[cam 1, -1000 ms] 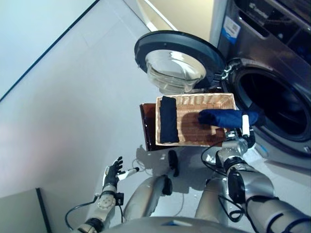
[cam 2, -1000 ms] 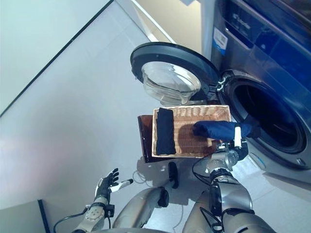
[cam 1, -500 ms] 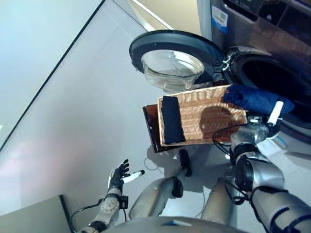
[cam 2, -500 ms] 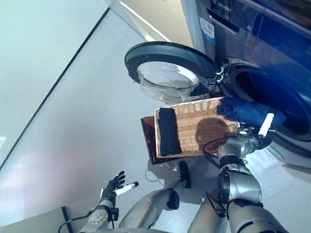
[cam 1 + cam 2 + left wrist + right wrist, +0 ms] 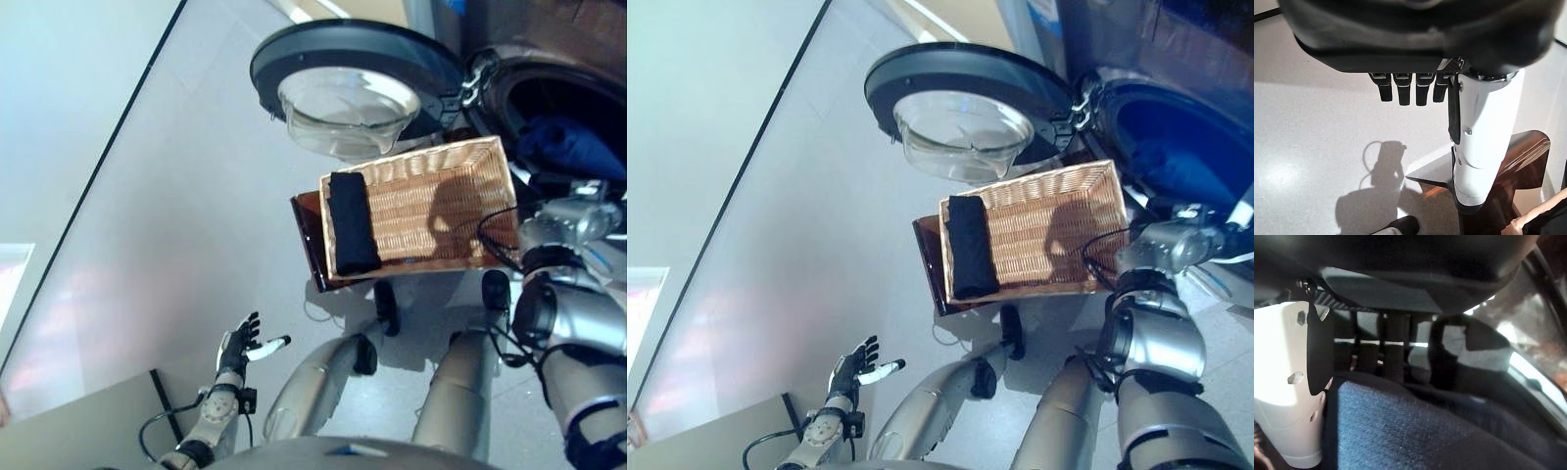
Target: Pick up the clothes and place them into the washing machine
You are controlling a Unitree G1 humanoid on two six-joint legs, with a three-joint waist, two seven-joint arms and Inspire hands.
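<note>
A shallow wicker basket (image 5: 441,201) rests on a low dark brown box (image 5: 306,240) beside the washing machine. A folded dark navy cloth (image 5: 353,223) lies at the basket's left end. My right hand (image 5: 1207,233) is past the basket's right end, at the mouth of the machine's drum (image 5: 1176,127). It is shut on a blue cloth (image 5: 1178,166) that hangs into the drum opening. In the right wrist view the blue cloth (image 5: 1415,431) lies between the white thumb and the curled fingers (image 5: 1393,347). My left hand (image 5: 238,345) is open and empty, low at the left over the floor.
The machine's round door (image 5: 353,83) stands open to the left of the drum, just behind the basket. Pale floor stretches to the left, and the corner of a grey panel (image 5: 88,421) shows at the lower left. The brown box (image 5: 1528,156) also shows in the left wrist view.
My right hand has carried the blue cloth from above the basket's right end to the drum's mouth. The camera has shifted. My left hand has stayed open and low.
</note>
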